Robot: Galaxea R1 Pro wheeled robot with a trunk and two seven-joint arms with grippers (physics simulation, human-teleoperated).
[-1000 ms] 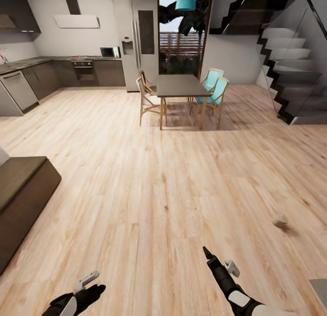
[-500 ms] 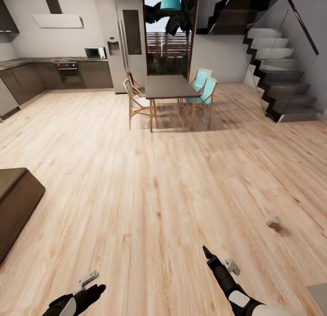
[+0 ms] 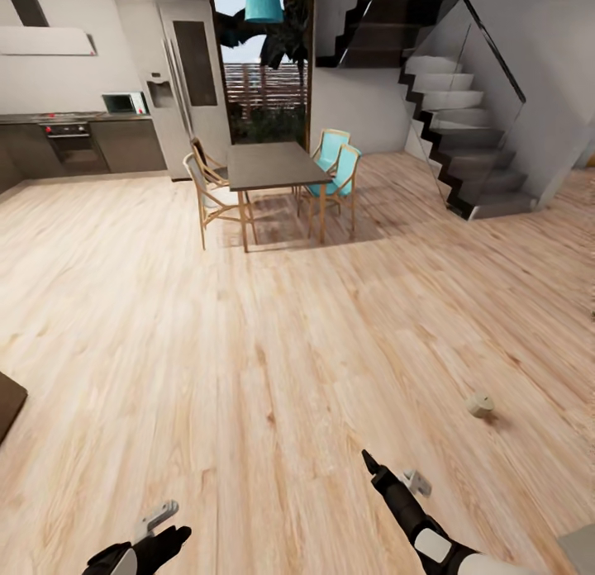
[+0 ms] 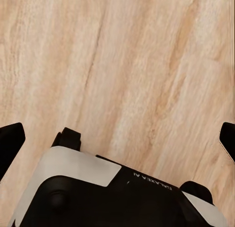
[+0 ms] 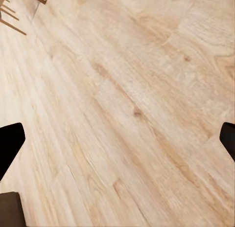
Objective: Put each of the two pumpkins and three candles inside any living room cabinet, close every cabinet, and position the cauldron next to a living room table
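One tan candle (image 3: 479, 404) lies on the wood floor at the right, ahead and to the right of my right gripper (image 3: 369, 462). That gripper hangs low over bare floor, and in the right wrist view it (image 5: 117, 139) is open with nothing between its fingertips. My left gripper (image 3: 161, 532) sits at the bottom left over the floor; the left wrist view shows it (image 4: 117, 141) open and empty. A dark brown corner of the cabinet (image 3: 7, 403) pokes in at the left edge. The pumpkins and the cauldron are out of view.
A dining table (image 3: 273, 165) with wooden and teal chairs (image 3: 337, 174) stands ahead. A staircase (image 3: 463, 137) with a glass rail rises at the right. Kitchen units (image 3: 91, 141) and a fridge (image 3: 178, 79) line the far wall. A grey corner (image 3: 580, 546) shows at the bottom right.
The whole picture has slid left, so the camera has turned right; the cabinet has almost left the frame. Both arms keep the same pose and the candle lies still.
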